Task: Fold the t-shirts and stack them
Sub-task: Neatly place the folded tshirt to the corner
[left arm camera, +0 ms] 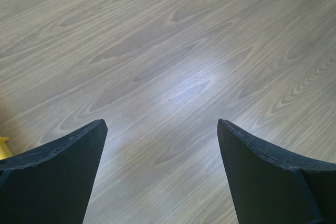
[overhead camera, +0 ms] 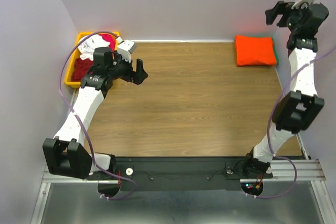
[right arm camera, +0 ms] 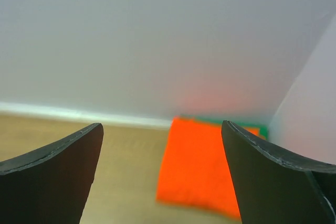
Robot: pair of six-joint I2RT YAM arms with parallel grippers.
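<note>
While hanging raised over the bench, holds the right hand spread wide and empty, with the folded orange t-shirt just below and ahead, atop a dark green t-shirt. Shows the left hand equally wide, empty, other t-shirts in a yellow bin just behind.

A yellow bin sits in the far left corner of a brown wooden table. Pale purple walls stand close around the table at the back and on both sides. A grey metal frame runs along the near edge.
</note>
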